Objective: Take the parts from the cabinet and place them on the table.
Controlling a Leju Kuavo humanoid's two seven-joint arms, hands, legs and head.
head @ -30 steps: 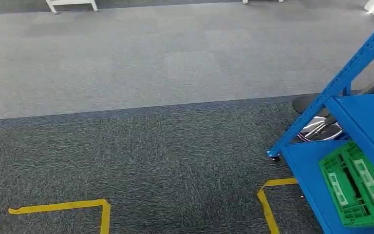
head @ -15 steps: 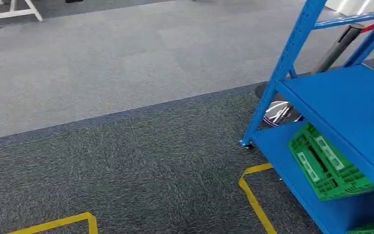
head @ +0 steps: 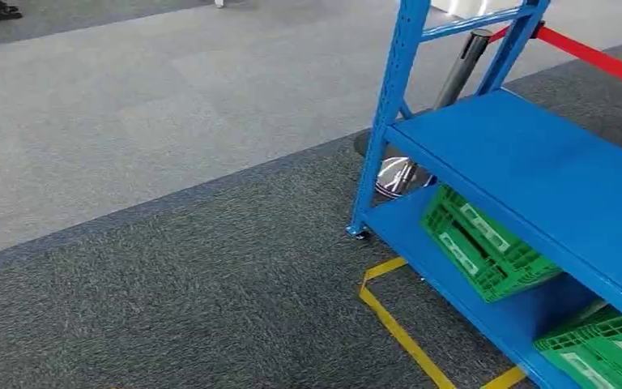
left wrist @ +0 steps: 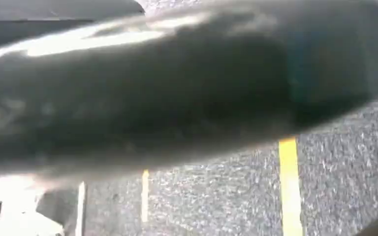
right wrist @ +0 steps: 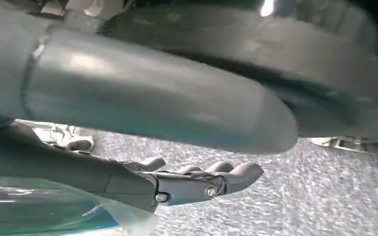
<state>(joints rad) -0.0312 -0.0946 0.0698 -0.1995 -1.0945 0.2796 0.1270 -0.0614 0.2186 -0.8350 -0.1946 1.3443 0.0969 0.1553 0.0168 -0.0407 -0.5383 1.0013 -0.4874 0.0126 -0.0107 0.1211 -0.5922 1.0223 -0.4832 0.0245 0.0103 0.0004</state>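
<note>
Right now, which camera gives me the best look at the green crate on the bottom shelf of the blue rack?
The head view: the green crate lies tilted on the blue rack's bottom shelf, its open side plain. The left wrist view gives carpet and yellow tape, the right wrist view the right hand over carpet; neither gives the crate.

A shelving rack (head: 534, 174) is standing on the carpet at the right, two crates (head: 482, 243) (head: 603, 348) lying side by side on its bottom shelf under the bare shelf above, a stanchion post (head: 457, 73) rising behind it and floor tape (head: 397, 320) running before its near foot.
</note>
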